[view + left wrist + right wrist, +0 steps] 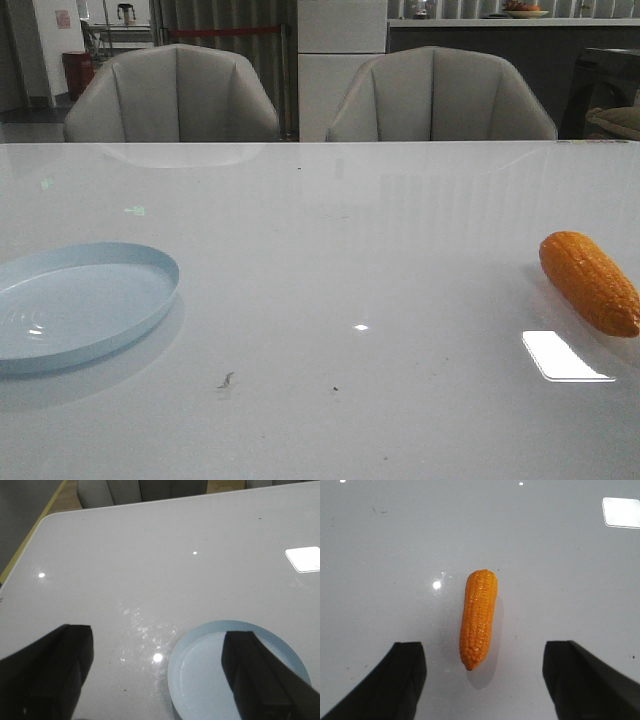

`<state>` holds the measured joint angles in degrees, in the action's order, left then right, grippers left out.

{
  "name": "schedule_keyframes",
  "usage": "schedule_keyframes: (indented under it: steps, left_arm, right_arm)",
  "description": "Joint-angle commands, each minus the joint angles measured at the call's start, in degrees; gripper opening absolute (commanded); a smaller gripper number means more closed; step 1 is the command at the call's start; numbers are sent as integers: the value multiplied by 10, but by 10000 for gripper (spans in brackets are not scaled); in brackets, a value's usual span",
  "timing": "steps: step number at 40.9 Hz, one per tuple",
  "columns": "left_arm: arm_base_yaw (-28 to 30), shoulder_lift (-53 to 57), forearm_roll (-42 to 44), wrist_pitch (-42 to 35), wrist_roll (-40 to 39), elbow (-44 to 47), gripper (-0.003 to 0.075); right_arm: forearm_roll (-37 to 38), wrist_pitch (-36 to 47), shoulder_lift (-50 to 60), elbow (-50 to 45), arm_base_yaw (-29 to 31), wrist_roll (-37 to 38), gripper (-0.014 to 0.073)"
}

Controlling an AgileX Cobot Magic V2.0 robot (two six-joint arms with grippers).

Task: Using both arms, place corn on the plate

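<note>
On the left edge of the white table (320, 260), front view, a pale blue plate (80, 300) lies flat and empty, partly cut off by the frame. Small dark specks mark the table surface near its front middle. Across the table to the right, well apart from the plate, the corn (588, 282) lies on its side at the right edge, its narrow end toward the near right corner. A bright rectangular light reflection (565, 357) sits on the table just in front of the corn. Beyond the far edge of the table stand two grey chairs: the left chair (172, 95) and the right chair (440, 95). Neither arm appears in the front view.

Left wrist view: the left hand (160, 680) hangs above the table with its two black fingers (47, 675) spread wide and nothing between them. One finger stands over the plate (200, 680), the other over bare table beside the plate; neither touches the plate.

Right wrist view: the right hand (482, 685) is likewise spread wide, fingers (395, 680) apart and holding nothing. The corn (479, 617) lies on the table centred between the lines of the two fingers, its tapered tip pointing toward the hand, not touching either finger. Kernel rows run lengthwise and the surface is glossy.
</note>
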<state>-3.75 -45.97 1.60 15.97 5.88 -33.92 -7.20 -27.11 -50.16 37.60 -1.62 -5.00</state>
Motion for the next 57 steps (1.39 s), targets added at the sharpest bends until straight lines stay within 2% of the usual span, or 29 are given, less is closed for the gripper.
schedule_keyframes:
  steps: [1,16,25,39,57]
  left_arm:
    - [-1,-20,-9,-4,-3,-47,581]
    - [-1,-200,-9,187,-3,-197,581]
    - [-1,-331,-9,270,-3,-298,580]
    - [-1,-503,-9,301,-3,-376,579]
    - [-1,-604,-9,292,-3,-380,579]
  right_arm:
    - [-1,44,2,19,0,-7,591]
    - [-1,43,2,19,0,-7,591]
    - [-1,43,2,19,0,-7,591]
    - [-1,43,2,19,0,-7,591]
    - [-1,43,2,19,0,-7,591]
